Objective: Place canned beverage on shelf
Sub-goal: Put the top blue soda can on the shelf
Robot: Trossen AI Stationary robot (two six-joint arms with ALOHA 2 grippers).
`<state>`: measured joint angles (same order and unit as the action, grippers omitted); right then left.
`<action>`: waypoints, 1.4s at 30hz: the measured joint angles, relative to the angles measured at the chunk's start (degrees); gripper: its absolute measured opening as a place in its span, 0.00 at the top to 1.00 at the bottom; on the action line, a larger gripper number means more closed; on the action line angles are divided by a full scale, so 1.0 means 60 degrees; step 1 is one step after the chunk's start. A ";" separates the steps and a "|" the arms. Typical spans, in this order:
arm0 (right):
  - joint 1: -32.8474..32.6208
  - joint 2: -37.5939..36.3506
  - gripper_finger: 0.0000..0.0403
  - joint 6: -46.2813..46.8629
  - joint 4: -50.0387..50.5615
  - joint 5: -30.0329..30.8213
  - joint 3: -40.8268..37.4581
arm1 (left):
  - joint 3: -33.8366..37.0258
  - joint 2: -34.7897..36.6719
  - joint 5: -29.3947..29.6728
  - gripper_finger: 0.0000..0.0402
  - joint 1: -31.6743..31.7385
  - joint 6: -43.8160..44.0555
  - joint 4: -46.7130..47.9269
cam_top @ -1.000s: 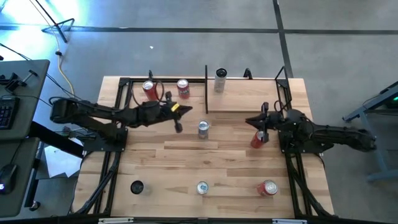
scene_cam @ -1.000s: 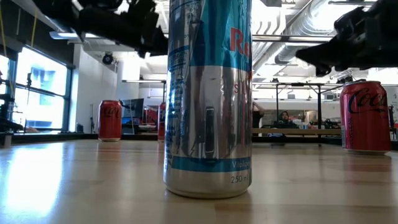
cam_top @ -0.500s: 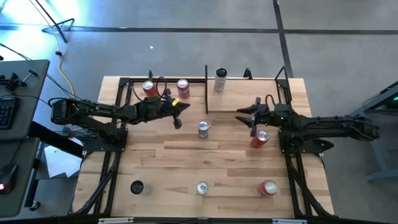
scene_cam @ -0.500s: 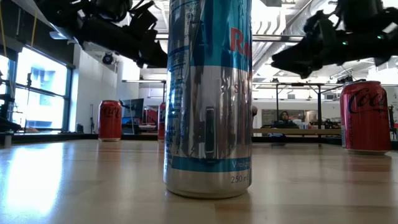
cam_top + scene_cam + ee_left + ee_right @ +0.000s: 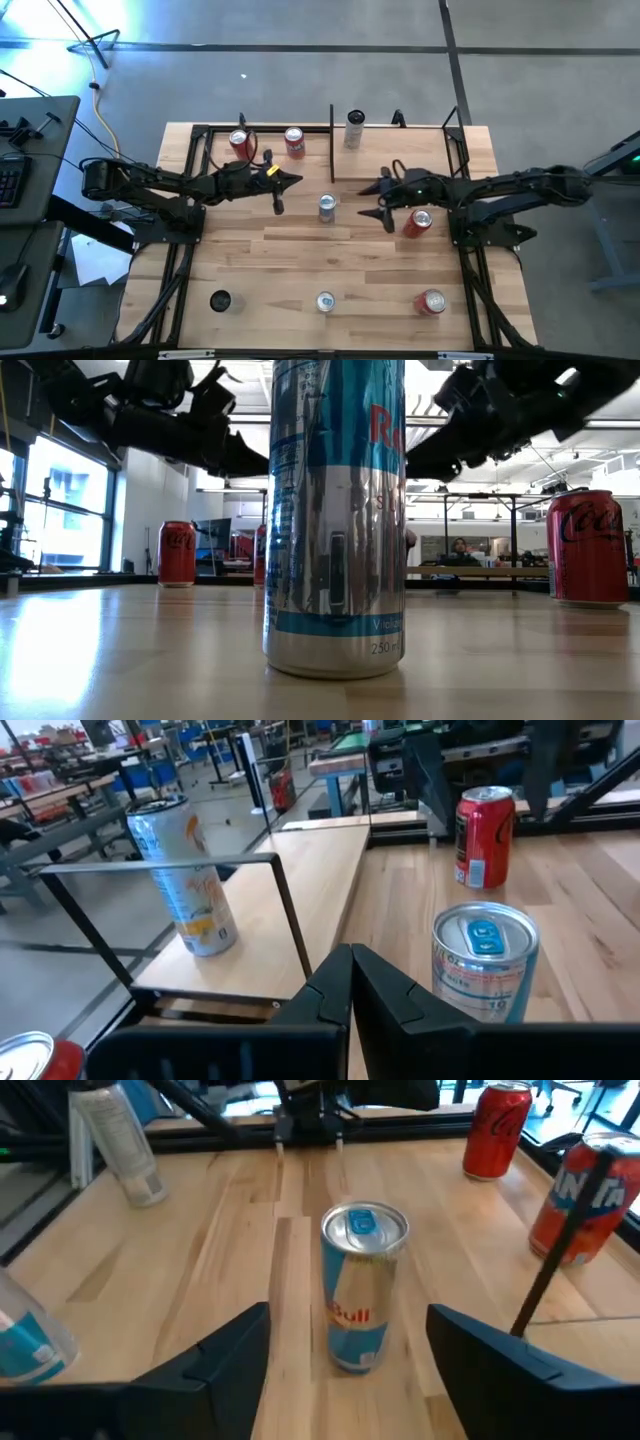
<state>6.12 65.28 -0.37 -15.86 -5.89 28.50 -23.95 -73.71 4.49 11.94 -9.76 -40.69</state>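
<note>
Red Bull can (image 5: 326, 207) sits upright mid-table, just in front of the shelf (image 5: 395, 152), nothing gripping it. Our right gripper (image 5: 378, 199) has swung in beside it, fingers spread wide, so we're lined up to grab. Left gripper (image 5: 283, 190) hovers opposite, fingers clenched.

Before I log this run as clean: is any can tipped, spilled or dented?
Nothing stands out. The silver-blue can at mid-table stands upright between the open right gripper and the shut left gripper; the can on the shelf is upright too.

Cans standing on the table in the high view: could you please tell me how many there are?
8: two back-left, one on the shelf, one centre, one centre-right, three along the front.
</note>
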 joint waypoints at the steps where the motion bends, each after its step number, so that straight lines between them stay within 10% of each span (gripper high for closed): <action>1: -0.0034 0.0156 0.35 -0.0056 0.0077 0.0014 0.0190 | 0.0003 0.0000 0.0003 1.00 0.0000 -0.0004 -0.0075; 20: -0.0050 0.1540 0.34 -0.1203 0.1959 -0.0052 0.2184 | 0.0000 0.0004 0.0011 1.00 0.0000 -0.0164 -0.0600; 34: -0.0180 0.1540 0.96 -0.1444 0.5409 0.1489 0.3252 | 0.0000 0.0004 0.0018 1.00 0.0000 -0.0145 -0.0607; 42: -0.0261 0.1533 0.97 -0.1715 0.3688 0.1277 0.2566 | 0.0000 0.0004 0.0022 1.00 -0.0004 -0.0144 -0.0605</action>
<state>4.56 74.48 -10.66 6.27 1.78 43.90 -23.94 -73.69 4.62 11.92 -10.62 -44.32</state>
